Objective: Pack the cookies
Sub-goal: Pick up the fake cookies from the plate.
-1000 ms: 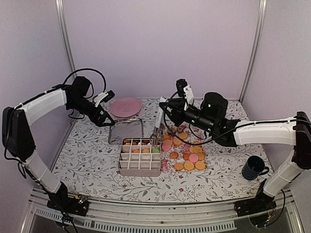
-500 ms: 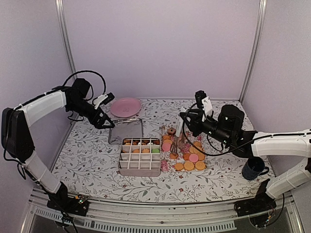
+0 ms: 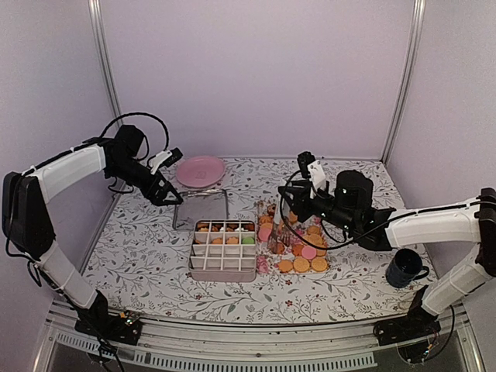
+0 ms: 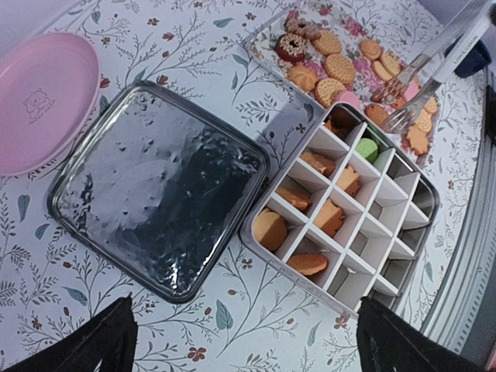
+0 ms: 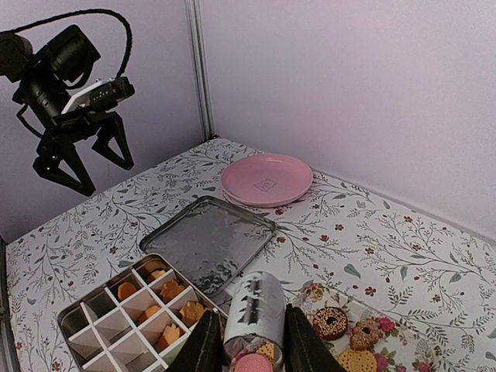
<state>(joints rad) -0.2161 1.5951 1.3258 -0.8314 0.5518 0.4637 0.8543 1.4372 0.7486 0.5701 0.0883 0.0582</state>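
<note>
The cookies [image 3: 301, 246], mostly golden-orange with a few pink and dark brown, lie on a floral tray right of the divided box [image 3: 224, 249]. Several orange cookies and one green one sit in the box compartments [image 4: 335, 208]. My right gripper [image 3: 288, 203] is shut on metal tongs [image 5: 253, 310], whose tips [image 4: 394, 99] hang over the tray's cookies [image 4: 333, 66] beside the box. I cannot tell whether the tongs grip a cookie. My left gripper [image 3: 160, 184] is open and empty, hovering above the table at the far left; in its own view [image 4: 244, 350] it is above the cloth between lid and box.
The box's metal lid [image 3: 200, 209] lies flat behind the box. A pink plate [image 3: 200, 170] sits at the back. A dark mug [image 3: 406, 268] stands at the right. Purple walls close in the back and both sides.
My right gripper moved the tongs rightward from over the box's right edge to over the cookie tray. The left arm has not moved.
</note>
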